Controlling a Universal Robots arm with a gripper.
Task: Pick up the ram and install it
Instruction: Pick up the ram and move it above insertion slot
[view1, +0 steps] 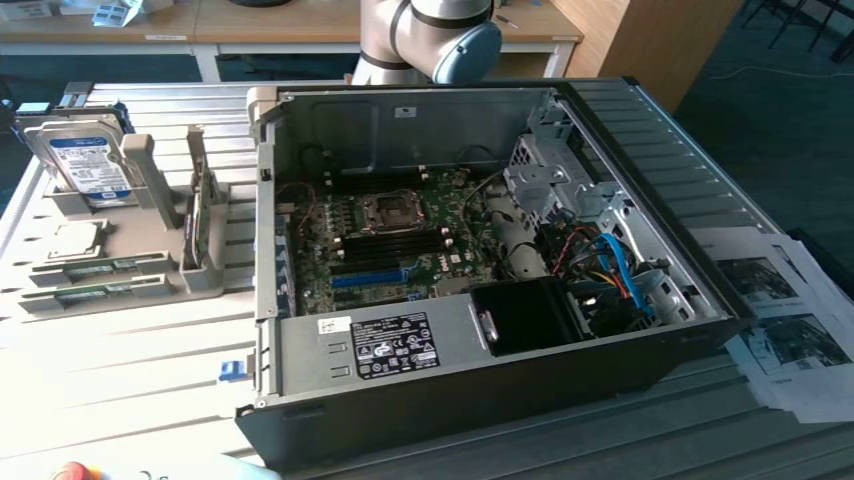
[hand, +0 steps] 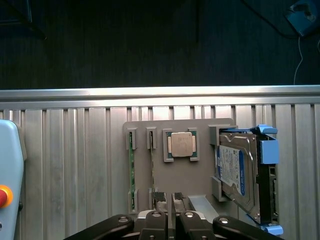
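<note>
An open computer case (view1: 467, 250) lies on its side on a ribbed metal counter (view1: 134, 380), its green motherboard (view1: 387, 240) facing up, with a blue slot (view1: 367, 278) near the board's 6 o'clock edge. The arm (view1: 427, 40) rises from the case's 12 o'clock side.

At 9 o'clock from the case sits a grey holder (view1: 147, 240). The ram (view1: 104, 266), a thin green stick, rests on edge in one of the holder's slots, apart from the case. A second green stick (view1: 94, 293) sits in the next slot, at 6 o'clock from the first. A square processor chip (view1: 74, 238) lies just at 12 o'clock from the ram, and a blue-labelled hard drive (view1: 87, 165) stands propped farther toward 12 o'clock. Printed sheets (view1: 787, 320) lie at 4 o'clock from the case.

In the wrist view the pincer (hand: 171, 200) hangs over the holder (hand: 205, 132) and counter (hand: 75, 150), its fingers (hand: 159, 199) all but closed, with a thin slit and nothing visible between them. It is nearest to the end of the ram (hand: 151, 165), which runs between the second stick (hand: 131, 170) and the processor chip (hand: 181, 145); it does not touch the ram. The hard drive (hand: 232, 170) stands beyond the chip.
</note>
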